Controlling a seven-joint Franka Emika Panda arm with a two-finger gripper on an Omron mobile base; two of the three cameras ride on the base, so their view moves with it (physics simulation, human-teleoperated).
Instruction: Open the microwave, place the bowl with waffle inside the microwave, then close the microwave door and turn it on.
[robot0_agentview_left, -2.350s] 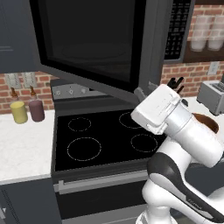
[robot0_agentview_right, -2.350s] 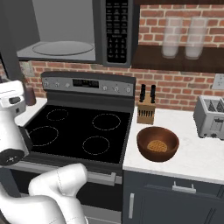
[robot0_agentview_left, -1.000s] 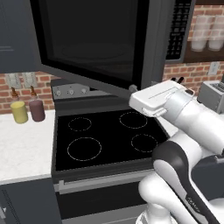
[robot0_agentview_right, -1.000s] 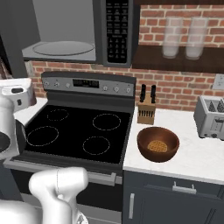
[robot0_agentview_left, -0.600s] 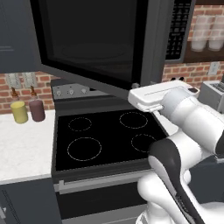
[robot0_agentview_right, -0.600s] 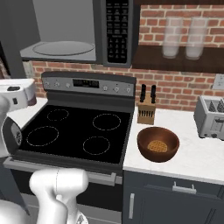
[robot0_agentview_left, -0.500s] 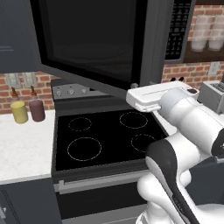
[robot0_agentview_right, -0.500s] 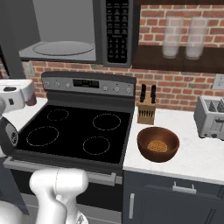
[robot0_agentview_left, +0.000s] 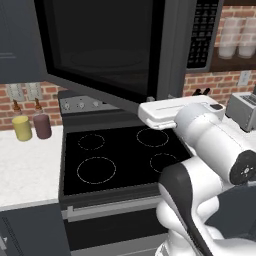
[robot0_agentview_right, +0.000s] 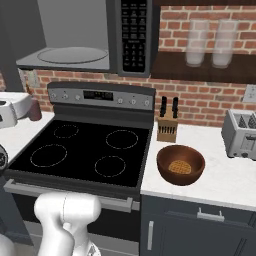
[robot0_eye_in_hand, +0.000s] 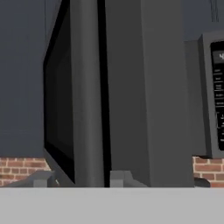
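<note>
One reddish-brown bowl (robot0_agentview_right: 180, 164) holding a waffle (robot0_agentview_right: 179, 166) sits on the tabletop (robot0_agentview_right: 220, 180) beside a knife block (robot0_agentview_right: 167, 129). The microwave door (robot0_agentview_left: 102, 47) hangs swung open over the stove (robot0_agentview_right: 85, 150). Whether the tool is wide or narrow cannot be told.

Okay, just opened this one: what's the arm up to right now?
The microwave door is swung wide open, leaving the microwave cavity and its glass turntable exposed. The arm's hand sits just below the door's free edge, over the stove. The bowl with the waffle sits untouched on the counter right of the stove, in front of the knife block. Nothing is in the microwave yet.
</note>
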